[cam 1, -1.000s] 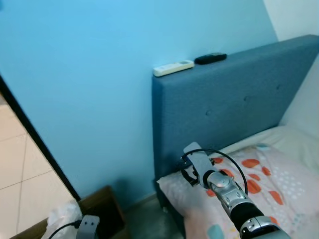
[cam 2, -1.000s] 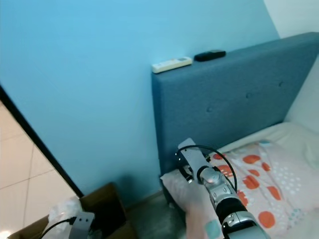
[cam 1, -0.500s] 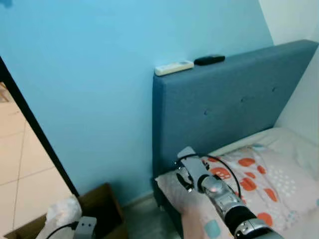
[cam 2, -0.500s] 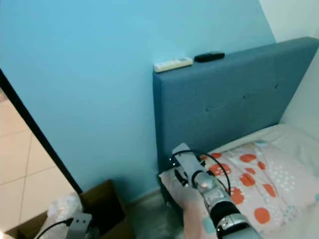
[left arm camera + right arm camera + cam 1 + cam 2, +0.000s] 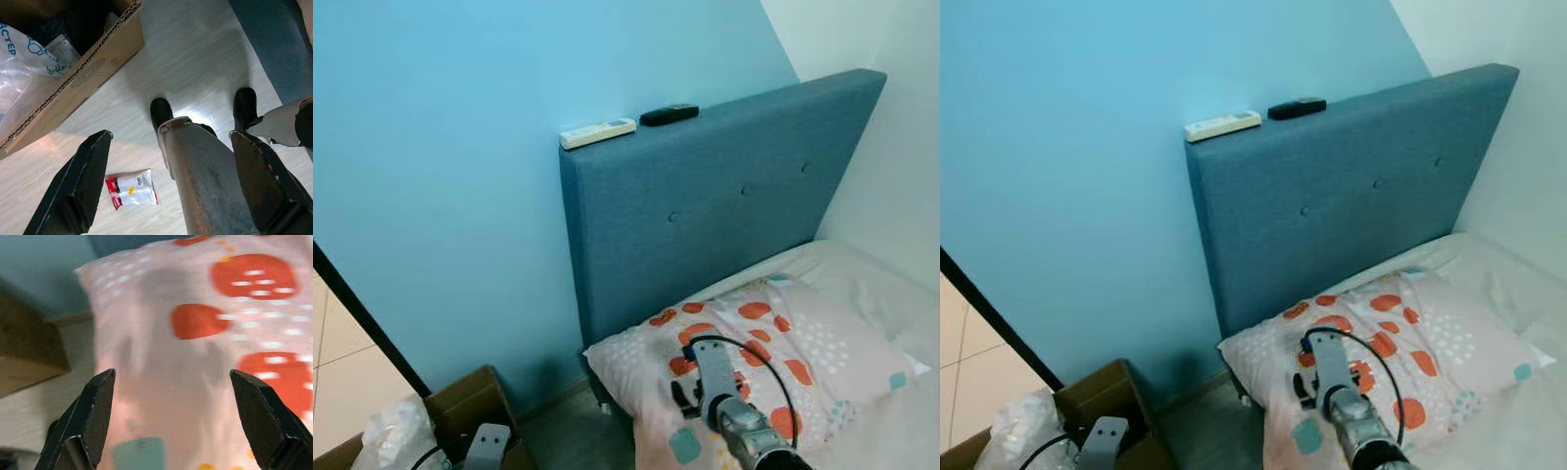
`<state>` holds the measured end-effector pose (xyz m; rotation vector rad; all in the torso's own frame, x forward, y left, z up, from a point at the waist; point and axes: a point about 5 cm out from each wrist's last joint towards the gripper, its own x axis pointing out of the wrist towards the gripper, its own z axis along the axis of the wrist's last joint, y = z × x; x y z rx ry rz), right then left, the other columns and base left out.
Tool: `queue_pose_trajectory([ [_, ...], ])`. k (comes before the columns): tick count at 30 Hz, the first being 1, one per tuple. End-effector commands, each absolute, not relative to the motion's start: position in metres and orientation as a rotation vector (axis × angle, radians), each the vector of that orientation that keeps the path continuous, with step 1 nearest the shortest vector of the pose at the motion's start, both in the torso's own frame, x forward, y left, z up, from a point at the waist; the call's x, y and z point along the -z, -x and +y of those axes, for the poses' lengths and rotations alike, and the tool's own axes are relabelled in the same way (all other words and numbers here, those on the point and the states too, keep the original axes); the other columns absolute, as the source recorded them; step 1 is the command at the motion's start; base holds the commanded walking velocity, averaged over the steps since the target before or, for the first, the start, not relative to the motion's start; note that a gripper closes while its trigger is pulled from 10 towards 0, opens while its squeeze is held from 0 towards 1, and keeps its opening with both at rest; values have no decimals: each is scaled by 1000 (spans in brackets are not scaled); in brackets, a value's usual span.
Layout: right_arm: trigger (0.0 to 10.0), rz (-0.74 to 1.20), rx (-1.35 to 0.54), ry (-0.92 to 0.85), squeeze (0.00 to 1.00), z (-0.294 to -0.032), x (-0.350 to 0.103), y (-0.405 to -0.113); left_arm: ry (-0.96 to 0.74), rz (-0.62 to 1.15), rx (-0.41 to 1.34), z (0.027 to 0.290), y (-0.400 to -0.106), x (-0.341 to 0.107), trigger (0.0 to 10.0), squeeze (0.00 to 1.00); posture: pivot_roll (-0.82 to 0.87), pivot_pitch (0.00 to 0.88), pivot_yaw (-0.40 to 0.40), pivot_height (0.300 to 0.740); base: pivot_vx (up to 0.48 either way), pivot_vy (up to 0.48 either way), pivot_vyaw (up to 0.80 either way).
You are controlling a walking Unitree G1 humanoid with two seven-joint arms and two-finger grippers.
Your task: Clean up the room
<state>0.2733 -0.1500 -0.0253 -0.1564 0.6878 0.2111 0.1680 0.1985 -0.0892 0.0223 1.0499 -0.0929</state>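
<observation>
The right gripper (image 5: 168, 416) hangs spread wide over the near corner of the pillow (image 5: 773, 338), which lies on the bed against the headboard (image 5: 724, 196) at about 4 o'clock of the head view — nothing is between its fingers. The left gripper (image 5: 171, 186) is spread too, pointing at the floor, where a small packet (image 5: 131, 188) lies by the robot's feet, the box (image 5: 460, 416) sitting at 7 o'clock. If the pillow is the job, I'd lower the right gripper squarely onto a fold near its edge and close on a thick bunch of fabric — the soft cover could slip from a shallow pinch.
</observation>
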Motion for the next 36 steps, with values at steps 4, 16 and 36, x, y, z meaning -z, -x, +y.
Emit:
queue_pose_trajectory([
  [4, 10000, 681, -286, 261, 0, -144, 27, -272, -16, 1045, 68, 203, -167, 89, 10000, 0, 10, 18, 8, 700, 0, 0, 0],
  [16, 10000, 622, -330, 534, 0, -153, 16, -284, -7, 1026, 69, 203, -171, 87, 10000, 0, 14, 25, 6, 655, 0, 0, 0],
  [36, 10000, 158, 403, -336, 0, -259, -73, -331, -13, 1046, 104, 204, -166, 89, 10000, 0, 25, 56, 21, 555, 0, 0, 0],
])
